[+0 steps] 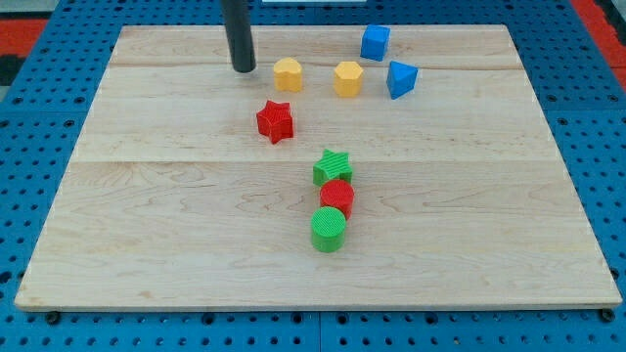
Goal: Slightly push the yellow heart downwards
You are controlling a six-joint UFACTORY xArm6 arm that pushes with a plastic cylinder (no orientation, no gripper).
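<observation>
Since my tip (pixel 244 68) carries no jaws and stands just left of the small yellow heart-shaped block (pixel 288 73), I should circle above it, then nudge briefly down, missing the red star-shaped block (pixel 276 120).

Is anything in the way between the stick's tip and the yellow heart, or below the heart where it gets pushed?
Nothing visible stands between my tip and the yellow heart; my tip sits just to its left in the view. Below the heart, the red star lies close, slightly left, so only a slight push stays clear of it.
</observation>
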